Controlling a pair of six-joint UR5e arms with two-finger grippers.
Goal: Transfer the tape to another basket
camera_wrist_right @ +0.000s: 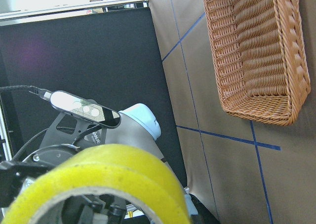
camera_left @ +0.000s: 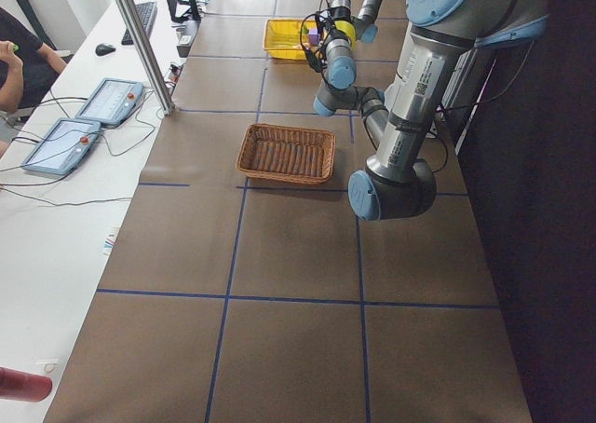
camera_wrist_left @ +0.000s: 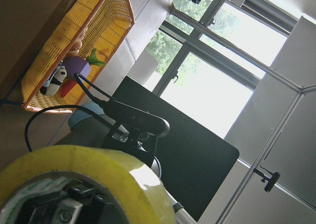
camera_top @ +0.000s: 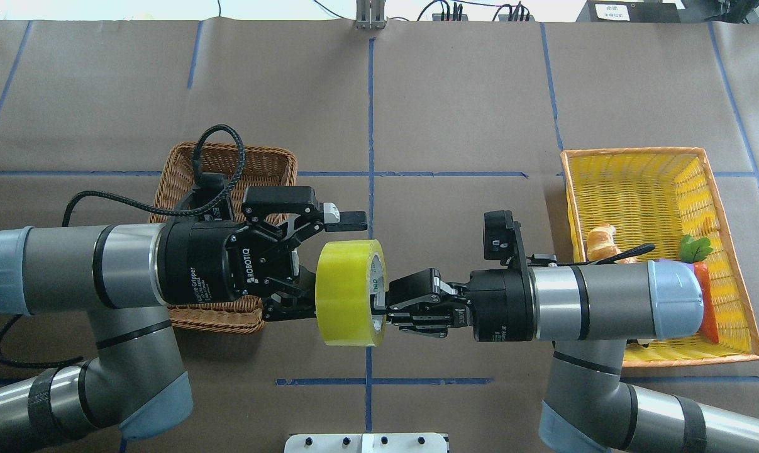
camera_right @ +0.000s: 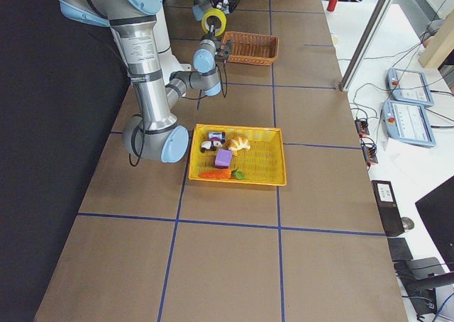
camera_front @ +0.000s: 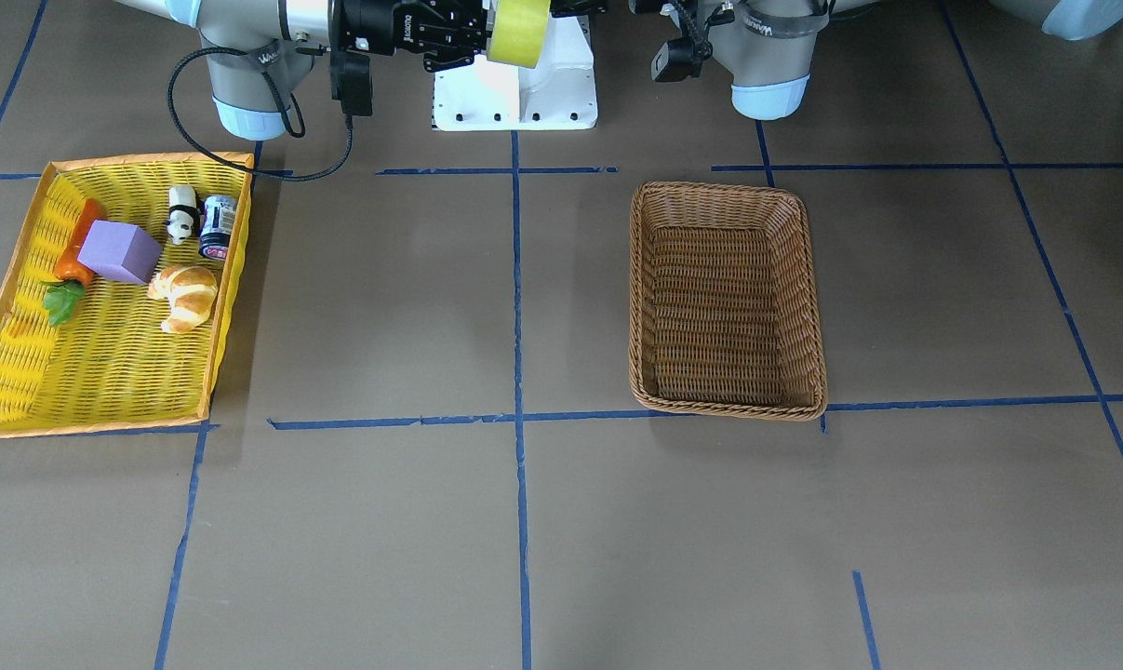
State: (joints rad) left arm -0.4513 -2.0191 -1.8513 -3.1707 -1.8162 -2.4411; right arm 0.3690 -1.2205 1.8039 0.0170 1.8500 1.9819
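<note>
The basket (camera_front: 727,191), a rectangular brown wicker one with rounded corners and a braided rim, is set on the surface (camera_front: 384,307), and the whole of its woven floor is seen. Well apart from it, a yellow mesh tray (camera_front: 142,160) with an orange rim is loaded with a carrot (camera_front: 75,253), a purple block (camera_front: 119,251), a panda figure (camera_front: 182,216), a small can (camera_front: 218,226) and a croissant (camera_front: 185,296), all gathered at one end. The tape (camera_top: 344,292), a glossy yellow-green roll with a whitish printed core, is held in the air on edge between the two containers, above the brown paper and its blue lines. Its wall is pinched by the right end effector (camera_top: 385,306), closed on it from the core side. The left end effector (camera_top: 329,264) is spread wide at the roll's opposite face, its upper finger clear above the roll; whether the lower finger touches cannot be told. Part of the basket is hidden by the left arm in the overhead view.
</note>
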